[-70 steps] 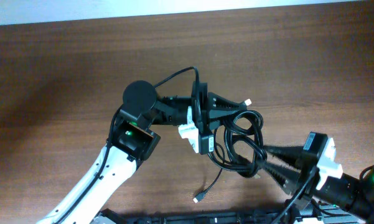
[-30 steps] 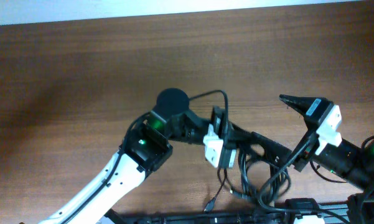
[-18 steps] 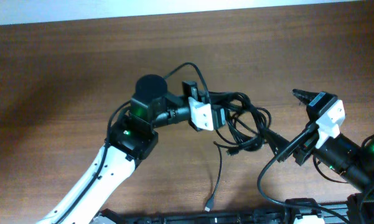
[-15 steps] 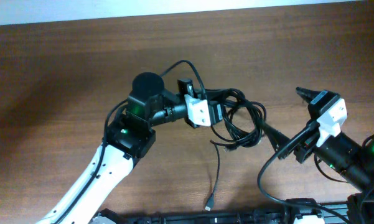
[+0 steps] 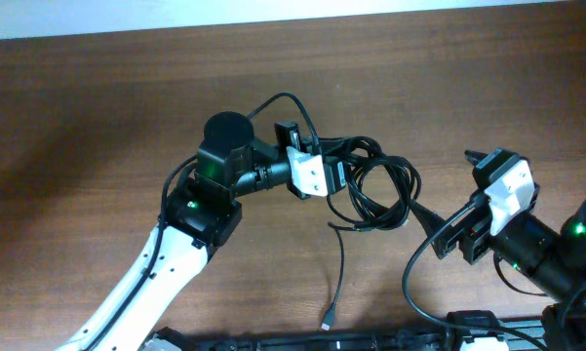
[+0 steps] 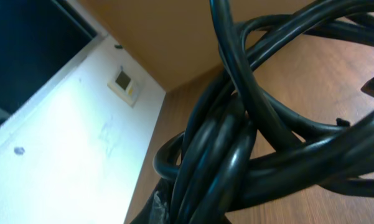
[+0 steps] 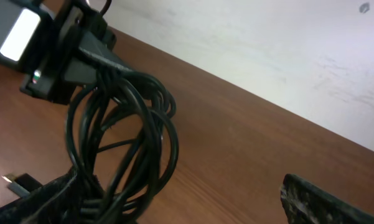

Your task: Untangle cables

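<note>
Left hand is clamping the cables tight; right hand, gaping empty, is hovering just right of their loops.

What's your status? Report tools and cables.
Left tool shut on the cables. Right tool open, empty, beside them. Bundle tangled; one plug end trails loose. No obstruction seen.

Black cables; brown wood-grain table; white wall.
</note>
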`<state>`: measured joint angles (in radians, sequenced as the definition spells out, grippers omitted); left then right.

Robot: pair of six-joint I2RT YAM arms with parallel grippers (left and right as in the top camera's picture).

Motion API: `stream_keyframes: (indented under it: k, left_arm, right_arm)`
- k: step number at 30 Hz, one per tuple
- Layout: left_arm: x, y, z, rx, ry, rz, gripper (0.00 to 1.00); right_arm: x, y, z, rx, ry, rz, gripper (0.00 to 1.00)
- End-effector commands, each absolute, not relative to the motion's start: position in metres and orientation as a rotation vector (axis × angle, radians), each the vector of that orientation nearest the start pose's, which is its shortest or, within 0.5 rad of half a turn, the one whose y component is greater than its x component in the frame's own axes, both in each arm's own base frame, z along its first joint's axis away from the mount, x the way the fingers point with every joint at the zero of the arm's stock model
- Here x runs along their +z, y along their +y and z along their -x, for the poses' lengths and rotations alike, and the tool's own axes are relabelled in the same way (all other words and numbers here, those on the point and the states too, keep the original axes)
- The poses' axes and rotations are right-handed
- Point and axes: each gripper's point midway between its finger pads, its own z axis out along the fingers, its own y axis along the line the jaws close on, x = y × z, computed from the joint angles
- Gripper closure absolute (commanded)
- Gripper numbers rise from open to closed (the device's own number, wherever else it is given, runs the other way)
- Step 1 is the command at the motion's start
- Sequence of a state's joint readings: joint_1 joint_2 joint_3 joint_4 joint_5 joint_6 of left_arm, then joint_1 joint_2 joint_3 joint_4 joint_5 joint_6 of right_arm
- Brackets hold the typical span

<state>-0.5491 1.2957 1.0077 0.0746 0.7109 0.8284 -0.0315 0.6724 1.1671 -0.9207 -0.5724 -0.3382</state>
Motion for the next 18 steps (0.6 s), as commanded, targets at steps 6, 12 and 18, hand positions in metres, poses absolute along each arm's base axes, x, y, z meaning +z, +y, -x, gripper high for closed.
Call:
stream_keyframes:
  k: [6,12,18]
  left_arm:
    - [0.344,-0.311,-0.243,-0.571,0.730,-1.495,1.00]
    - [0.346,-0.319,-0.231,-0.604,0.689,-1.510,1.00]
    - [0.347,-0.328,-0.218,-0.633,0.657,-1.525,1.00]
  right_arm:
    - [0.362,0.088,-0.199,0.286,1.797,0.701,0.01]
    - [0.359,0.086,-0.204,0.283,1.814,0.695,0.00]
    - [0.352,0.074,-0.215,0.214,1.865,0.650,0.02]
